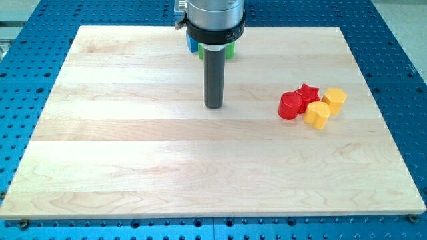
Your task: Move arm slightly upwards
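A pale wooden counter (133, 167) is lying on a blue perforated base (27, 13), filling most of the frame. The arm (215, 17) is coming in from the top centre of the frame, and its dark rod (214, 77) is hanging straight down over the upper middle of the counter. My tip (213, 106) is sitting on bare wood, touching no block. There are no fingers on this arm (only the plain rod), so nothing is being held.

Just behind the rod's collar, at the top centre of the frame, a blue block (192, 45) and a green block (229, 51) are peeking out; their shapes are mostly hidden by the arm, so I cannot tell them.

Well apart from my tip, toward the right of the frame, four blocks are huddling together. A red round block (289, 106) is sitting at the cluster's left, pressing against a red star block (307, 94) just above and to its right. A yellow block (317, 115) is lying at the cluster's lower right, and a second yellow block (334, 99) is sitting just above it, nearest the right edge.
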`<state>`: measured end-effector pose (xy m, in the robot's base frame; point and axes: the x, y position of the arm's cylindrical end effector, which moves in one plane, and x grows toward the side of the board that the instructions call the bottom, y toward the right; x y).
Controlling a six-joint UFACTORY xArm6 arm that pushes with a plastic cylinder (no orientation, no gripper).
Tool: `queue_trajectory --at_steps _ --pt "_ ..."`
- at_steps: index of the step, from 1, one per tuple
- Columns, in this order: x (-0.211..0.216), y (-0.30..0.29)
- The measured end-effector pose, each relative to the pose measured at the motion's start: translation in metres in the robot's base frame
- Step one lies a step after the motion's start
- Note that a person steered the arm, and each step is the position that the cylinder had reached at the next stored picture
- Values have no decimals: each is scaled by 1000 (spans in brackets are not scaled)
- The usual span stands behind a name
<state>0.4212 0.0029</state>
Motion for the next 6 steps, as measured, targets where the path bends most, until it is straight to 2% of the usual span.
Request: queue_trajectory --at_steps 6 --pt "4 2"
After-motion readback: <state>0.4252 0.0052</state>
